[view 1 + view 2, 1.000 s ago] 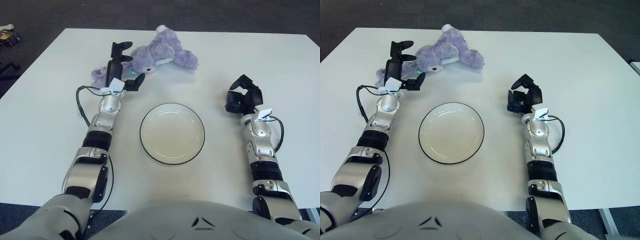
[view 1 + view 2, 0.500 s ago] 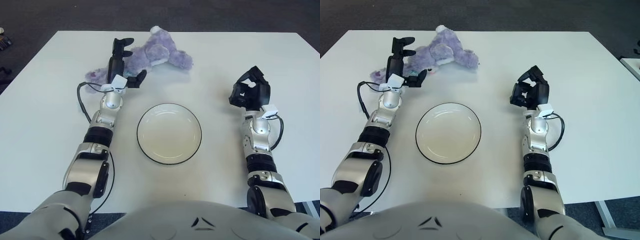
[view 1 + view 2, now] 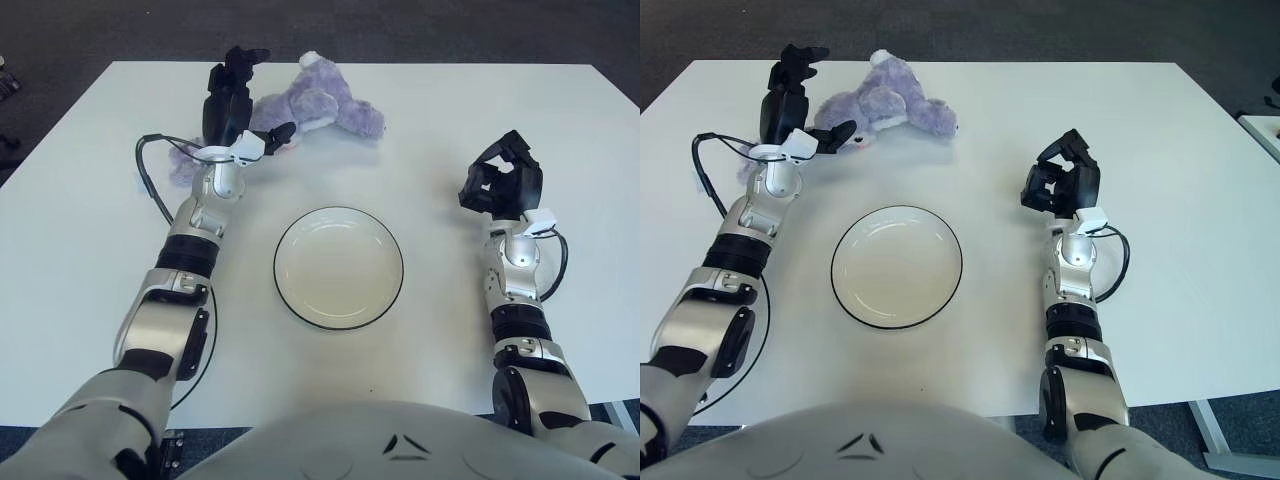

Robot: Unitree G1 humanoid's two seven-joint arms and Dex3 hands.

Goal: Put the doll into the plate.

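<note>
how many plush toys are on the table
1. A purple plush doll lies at the far side of the white table, beyond the empty plate. The left hand partly covers its left end with open fingers. The right hand shows right of the plate.

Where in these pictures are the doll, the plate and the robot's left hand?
doll (image 3: 325, 103), left eye view, on its purple body.
plate (image 3: 339, 212), left eye view, on its far dark rim.
left hand (image 3: 790, 98), right eye view, on the black palm.
</note>
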